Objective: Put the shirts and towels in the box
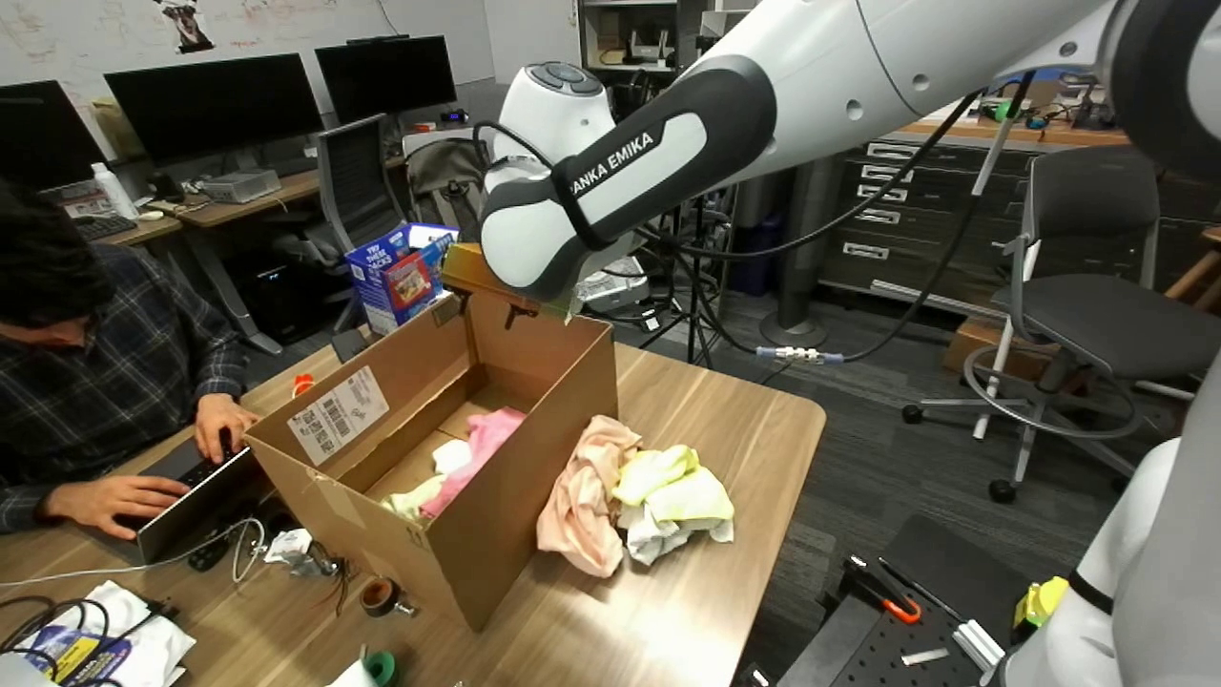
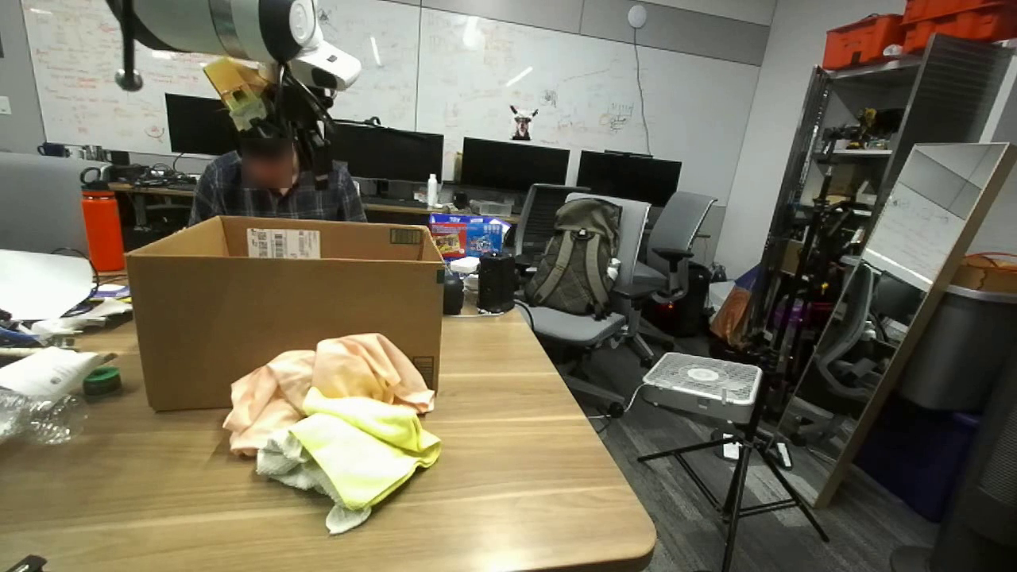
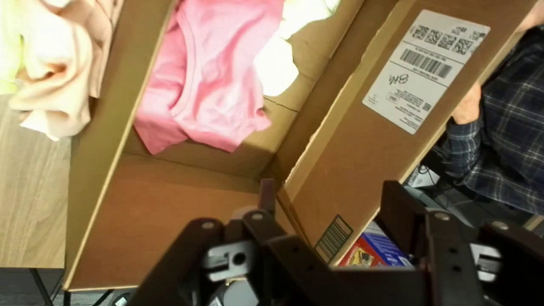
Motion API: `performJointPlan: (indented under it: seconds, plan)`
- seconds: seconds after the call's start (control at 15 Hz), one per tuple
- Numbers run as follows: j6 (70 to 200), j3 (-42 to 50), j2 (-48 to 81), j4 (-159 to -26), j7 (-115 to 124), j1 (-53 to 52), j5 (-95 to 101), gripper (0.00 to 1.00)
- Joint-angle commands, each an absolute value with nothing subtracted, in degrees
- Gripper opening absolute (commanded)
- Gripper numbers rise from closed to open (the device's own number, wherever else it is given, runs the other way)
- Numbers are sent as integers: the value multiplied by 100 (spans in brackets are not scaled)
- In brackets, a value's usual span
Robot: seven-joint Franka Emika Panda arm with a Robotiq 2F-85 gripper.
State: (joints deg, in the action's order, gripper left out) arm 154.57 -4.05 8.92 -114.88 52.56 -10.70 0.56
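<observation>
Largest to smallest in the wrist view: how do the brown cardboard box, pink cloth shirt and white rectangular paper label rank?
1. Brown cardboard box, cropped
2. Pink cloth shirt, cropped at top
3. White rectangular paper label, clearly smallest

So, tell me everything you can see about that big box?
The box is brown, rectangular cardboard. It stands upright on the table, top open. A white barcode label is on the inner face of one long side. A pink cloth, a white cloth and a pale yellow-green cloth lie inside; a peach cloth lies beside it, perhaps touching.
</observation>
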Motion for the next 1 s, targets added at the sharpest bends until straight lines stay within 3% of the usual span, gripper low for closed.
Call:
performJointPlan:
  seconds: [0.0, 0.93]
  plan:
    - [14759, -575, 669, -11549, 4683, -1007, -353, 97]
    - [11542, -542, -258, -12133, 2098, -707, -581, 100]
